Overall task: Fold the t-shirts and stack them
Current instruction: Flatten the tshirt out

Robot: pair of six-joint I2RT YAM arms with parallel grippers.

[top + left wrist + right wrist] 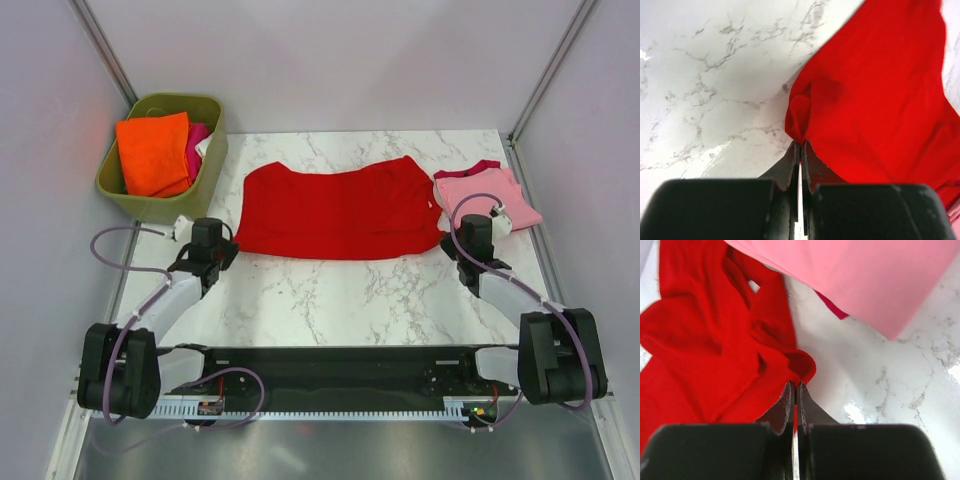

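Robot lab test cell.
Plain white panel walls (350, 60), grey metal corner struts (105, 50), marble-pattern tabletop (340, 290), black mounting rail (330, 365) near edge, purple cables (96, 240).

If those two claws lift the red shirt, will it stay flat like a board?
Probably not: the red t-shirt bunches at the left claw and right claw, so it should sag between them. Thin cloth, likely light.
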